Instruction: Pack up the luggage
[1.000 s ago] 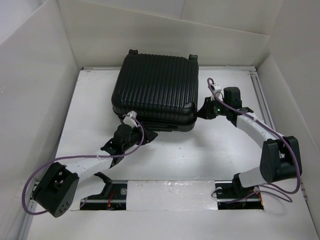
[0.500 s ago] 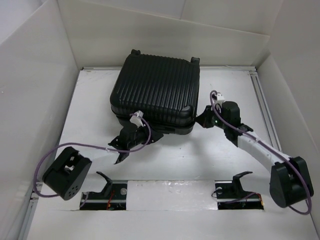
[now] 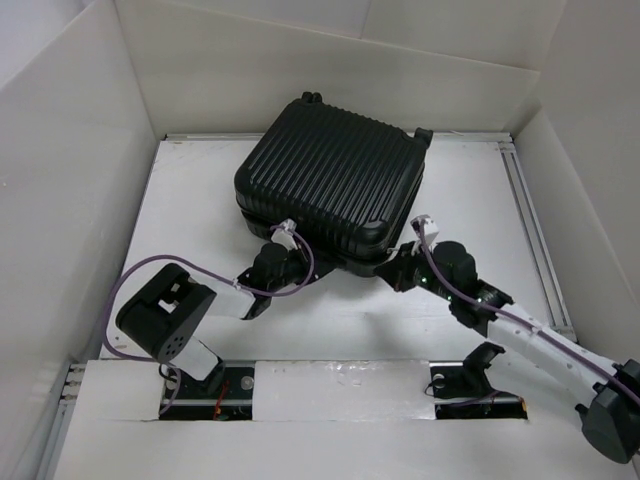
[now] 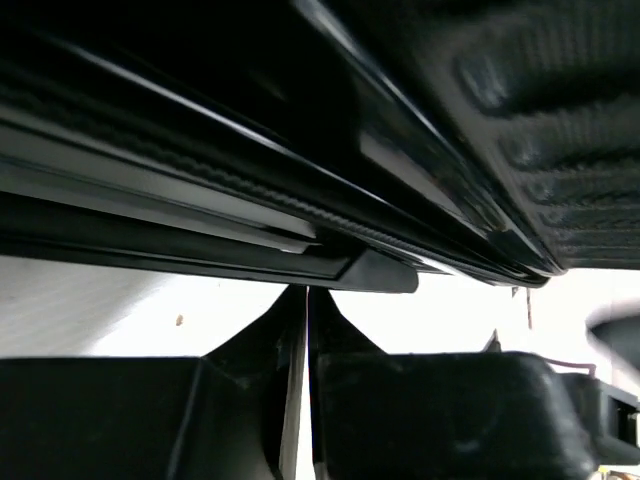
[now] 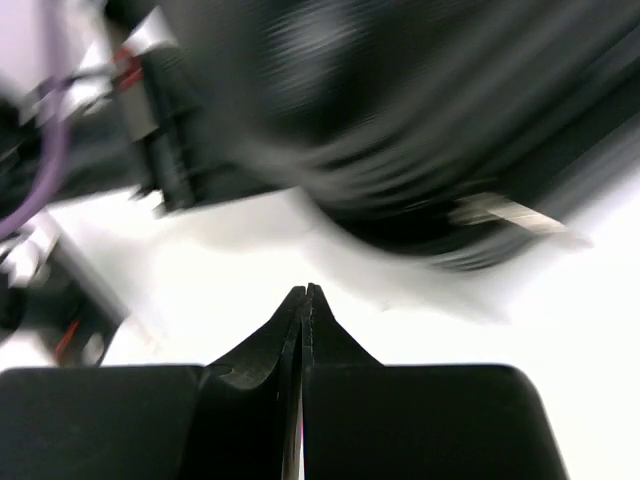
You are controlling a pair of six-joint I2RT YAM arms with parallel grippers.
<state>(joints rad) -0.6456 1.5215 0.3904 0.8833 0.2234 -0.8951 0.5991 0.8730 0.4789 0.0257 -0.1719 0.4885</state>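
The luggage (image 3: 330,185) has a hard black plastic shell, ribbed, with a soft sheen. Seen close, its rim trim is smooth and glossy beside a finely grained strip. The left gripper (image 4: 303,300) and right gripper (image 5: 303,295) are matt black plastic. The table (image 3: 190,200) is smooth, matt white.

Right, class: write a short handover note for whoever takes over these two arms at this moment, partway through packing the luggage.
Left gripper: shut, empty, tips just by the seam on the luggage's near side.
Right gripper: shut, empty, close to the near right corner.
Luggage: on the table, far centre, lying skewed, lid down.
Done: lid looks closed; contents not visible.
Left: check the zip, since I cannot tell whether it is shut, then probably square the case up.
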